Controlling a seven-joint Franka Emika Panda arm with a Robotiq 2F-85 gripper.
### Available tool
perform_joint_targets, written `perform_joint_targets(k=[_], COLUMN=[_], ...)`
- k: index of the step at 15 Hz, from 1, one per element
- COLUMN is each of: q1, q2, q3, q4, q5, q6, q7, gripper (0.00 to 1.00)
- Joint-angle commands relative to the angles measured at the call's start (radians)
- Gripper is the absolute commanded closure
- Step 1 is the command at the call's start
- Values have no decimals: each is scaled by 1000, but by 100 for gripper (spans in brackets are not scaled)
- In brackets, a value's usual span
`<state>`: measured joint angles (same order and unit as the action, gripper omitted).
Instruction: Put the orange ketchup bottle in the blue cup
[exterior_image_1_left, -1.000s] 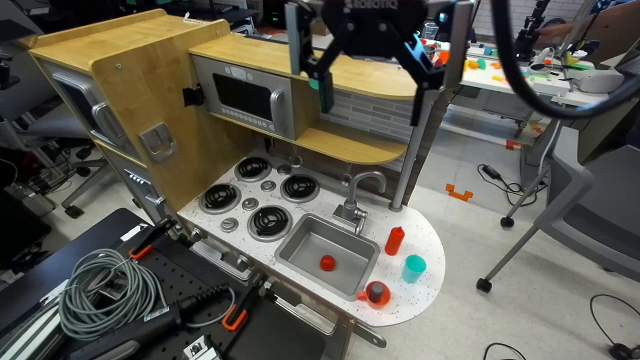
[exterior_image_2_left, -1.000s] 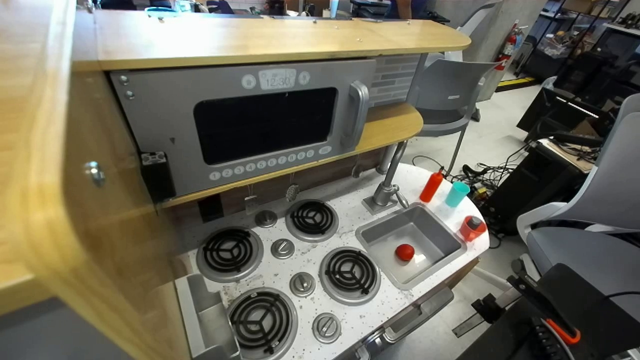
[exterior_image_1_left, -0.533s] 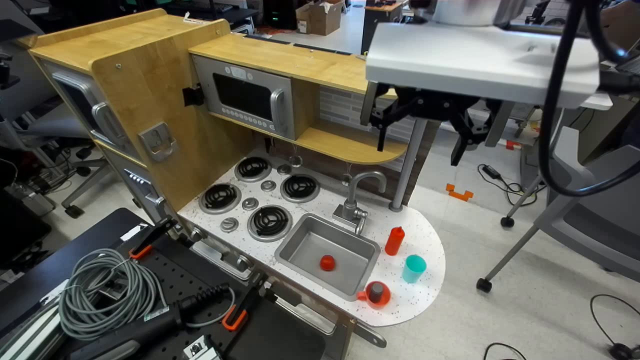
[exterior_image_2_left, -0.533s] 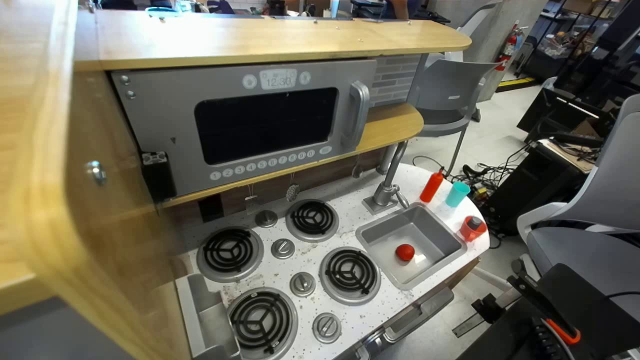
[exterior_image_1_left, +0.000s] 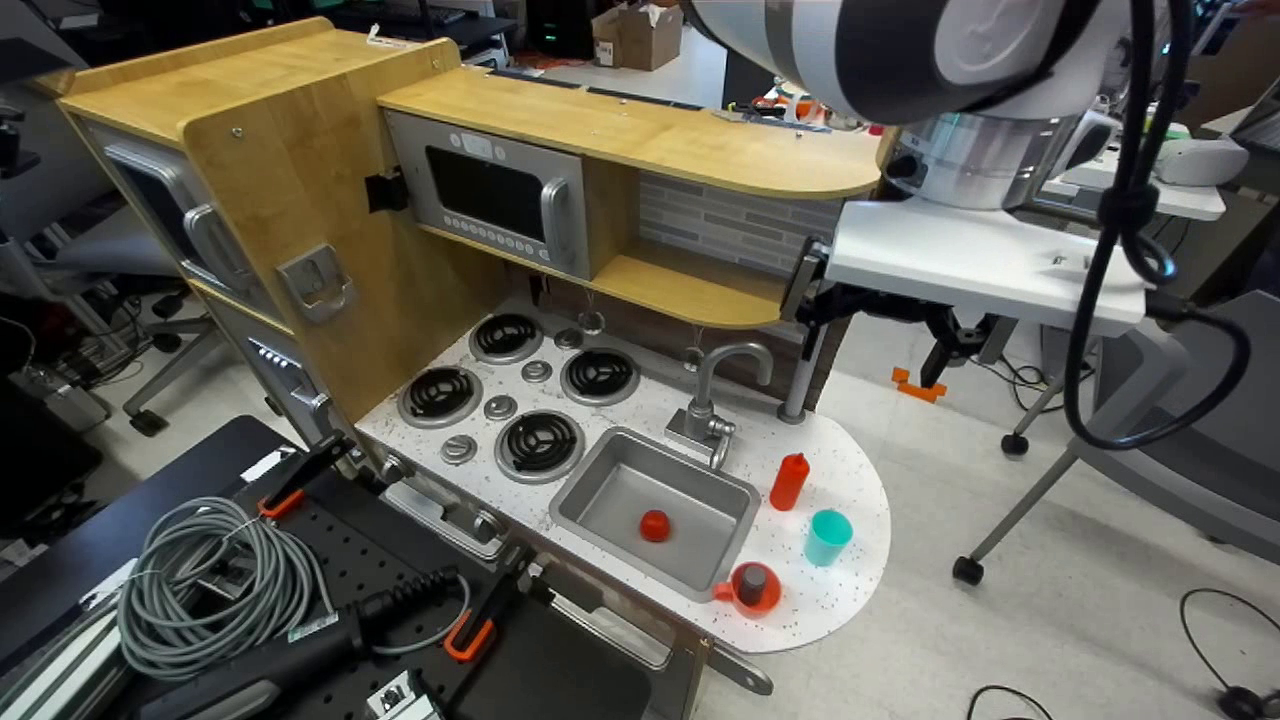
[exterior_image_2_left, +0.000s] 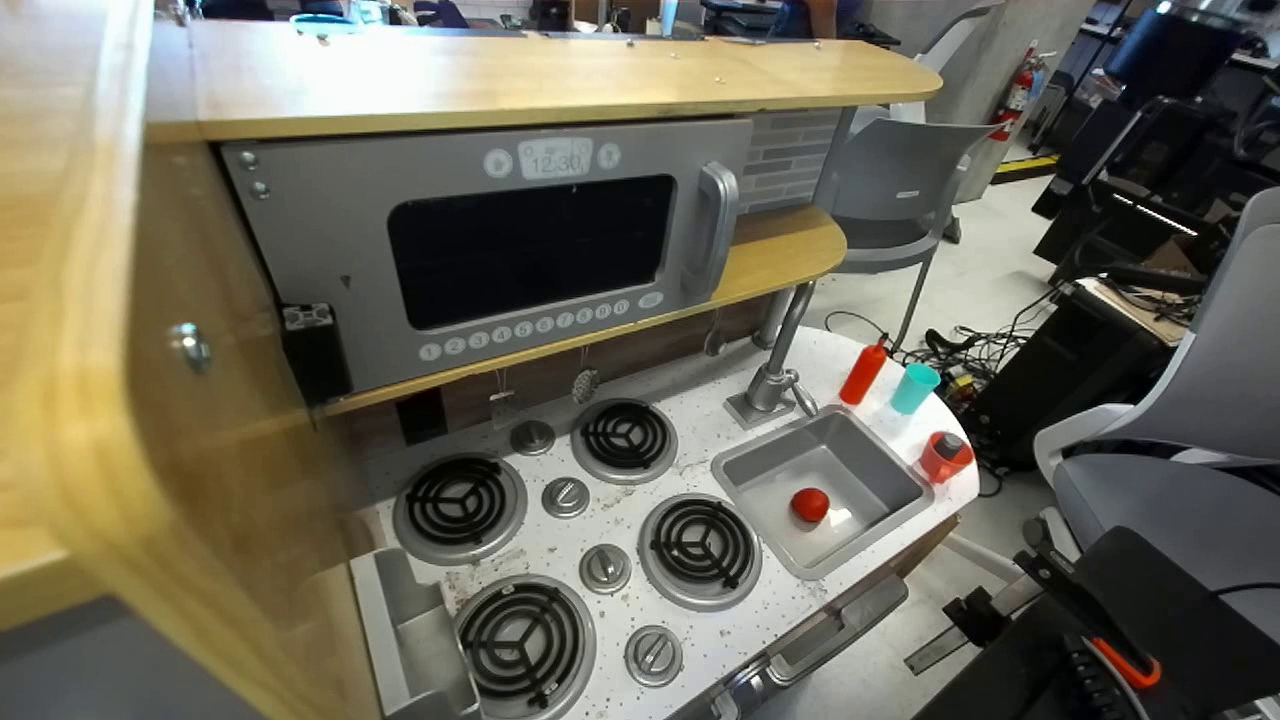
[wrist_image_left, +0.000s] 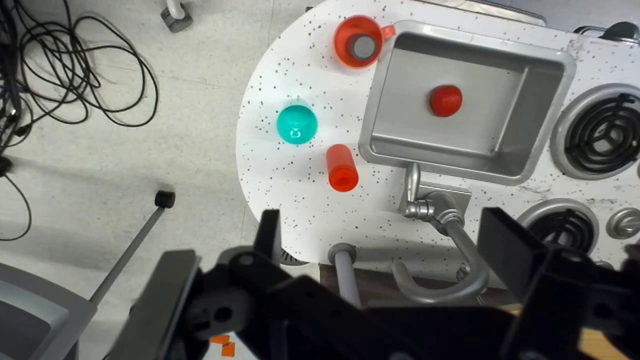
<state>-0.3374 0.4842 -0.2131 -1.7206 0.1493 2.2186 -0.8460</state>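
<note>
And your claw (wrist_image_left: 381, 216) hangs high, jaws spread, empty; the bottle (wrist_image_left: 342, 169) (upright, mind) stands below, upper left of it in the wrist view

Orange ketchup bottle (exterior_image_1_left: 789, 483), upright, open-topped teal-blue cup (exterior_image_1_left: 828, 540) near it, also upright

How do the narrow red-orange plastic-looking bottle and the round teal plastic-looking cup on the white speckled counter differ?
Colour: the narrow plastic-looking bottle is red-orange; the round plastic-looking cup is teal.
Top: the bottle tapers to a thin tip; the cup has a wide open mouth.
Height: the bottle looks taller, the cup shorter.
Shared: both stand upright, apart from each other, on the white speckled counter.
</note>
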Motion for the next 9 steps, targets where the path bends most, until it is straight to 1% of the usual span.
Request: perform_joint_targets(k=[1,9], q1=[-47,-63], q2=[130,285], q3=[44,82], q4=[128,203], q5=[-18,-45], q6=[10,52], q7=[28,35], gripper=[0,0])
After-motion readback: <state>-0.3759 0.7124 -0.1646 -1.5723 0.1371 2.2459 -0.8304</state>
